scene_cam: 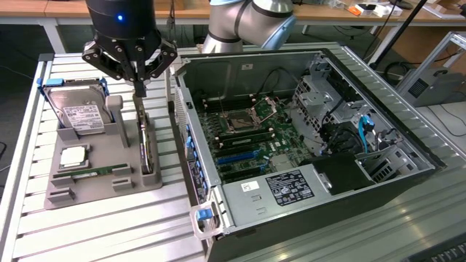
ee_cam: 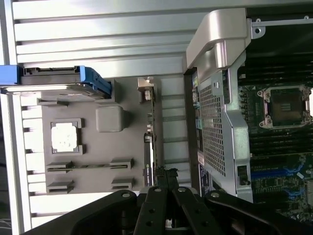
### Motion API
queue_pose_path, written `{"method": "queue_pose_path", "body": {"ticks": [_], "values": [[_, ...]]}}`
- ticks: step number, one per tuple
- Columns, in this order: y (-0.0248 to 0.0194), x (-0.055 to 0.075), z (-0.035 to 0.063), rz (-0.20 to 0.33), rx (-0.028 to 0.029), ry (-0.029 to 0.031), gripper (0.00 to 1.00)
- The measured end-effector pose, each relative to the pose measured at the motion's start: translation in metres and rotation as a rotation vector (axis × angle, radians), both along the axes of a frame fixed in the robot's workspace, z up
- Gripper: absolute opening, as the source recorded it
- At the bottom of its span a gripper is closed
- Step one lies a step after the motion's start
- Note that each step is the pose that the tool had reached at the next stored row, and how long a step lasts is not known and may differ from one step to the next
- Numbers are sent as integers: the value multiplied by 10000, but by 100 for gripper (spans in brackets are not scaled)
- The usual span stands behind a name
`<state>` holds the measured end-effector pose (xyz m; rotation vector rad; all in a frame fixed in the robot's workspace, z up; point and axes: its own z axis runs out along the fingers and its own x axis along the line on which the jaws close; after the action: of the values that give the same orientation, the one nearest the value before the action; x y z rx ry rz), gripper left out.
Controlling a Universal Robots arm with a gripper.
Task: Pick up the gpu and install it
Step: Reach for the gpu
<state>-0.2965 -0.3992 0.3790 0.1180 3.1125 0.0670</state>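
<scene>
An open PC case (scene_cam: 226, 71) lies on the slatted bench w/ its motherboard exposed, and beside it, on the exterior view's left, a grey parts holder (scene_cam: 95, 192) carries a hard drive (scene_cam: 82, 115). The gpu (scene_cam: 146, 143) stands on edge in the slot nearest the case. The arm's gripper (scene_cam: 137, 87) hangs right over the card's upper end, approx. touching it, though the claw is shut with nothing in it. To do this step well it prob. wants a square hold on that thin top edge and a straight vertical pull, so the card doesn't snag the holder.
</scene>
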Motion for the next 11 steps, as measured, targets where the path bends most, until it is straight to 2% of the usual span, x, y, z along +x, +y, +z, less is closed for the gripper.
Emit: {"method": "queue_pose_path", "body": {"ticks": [11], "values": [[0, -104, -10, 0, 0, 0, 11]]}}
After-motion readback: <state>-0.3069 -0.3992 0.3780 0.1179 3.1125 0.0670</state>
